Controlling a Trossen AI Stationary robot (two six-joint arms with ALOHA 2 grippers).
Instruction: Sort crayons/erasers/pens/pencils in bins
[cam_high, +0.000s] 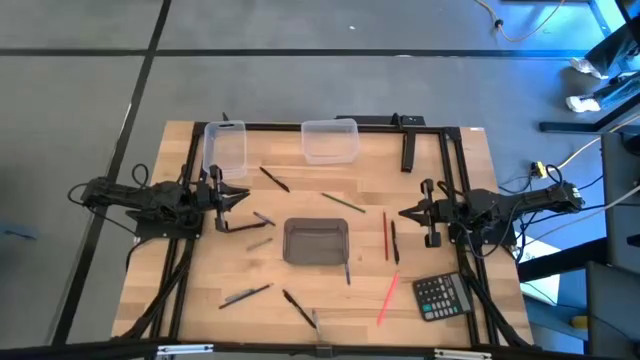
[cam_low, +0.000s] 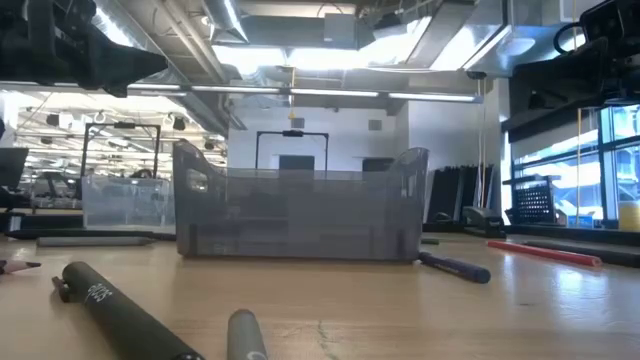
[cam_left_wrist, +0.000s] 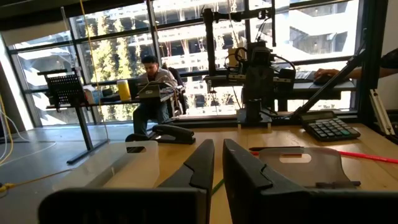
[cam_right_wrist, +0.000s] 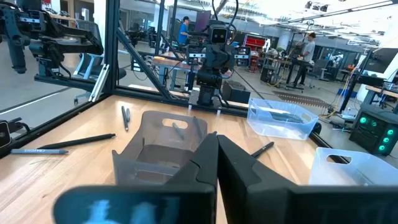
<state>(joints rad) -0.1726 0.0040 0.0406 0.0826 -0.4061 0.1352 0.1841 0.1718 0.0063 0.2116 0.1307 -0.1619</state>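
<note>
Both arms hang above the tabletop (cam_high: 200, 300) at its two sides, facing each other across the grey bin (cam_high: 316, 242) that sits at the middle. The left end effector (cam_high: 238, 197) is clenched on nothing, its fingers (cam_left_wrist: 202, 163) nearly touching in the left wrist view; the right end effector (cam_high: 406, 213) is likewise clenched and empty, its fingers (cam_right_wrist: 208, 154) pressed together. Two clear bins stand along the far edge — one (cam_high: 225, 148) just beyond the left arm, the other (cam_high: 329, 140) near the middle. The sticks lie loose around the grey bin, none in it that can be seen: a dark one (cam_high: 274, 179) and a greenish one (cam_high: 343, 203) between the bins, two grey ones (cam_high: 262, 218) just beside the left end effector, a red one (cam_high: 385, 236) and a black one (cam_high: 394, 242) near the right end effector, a pink one (cam_high: 388, 298) beside the calculator (cam_high: 441, 296), and dark ones (cam_high: 246, 294) at the near edge. A thick black bar (cam_high: 409, 151) lies at the far right.
</note>
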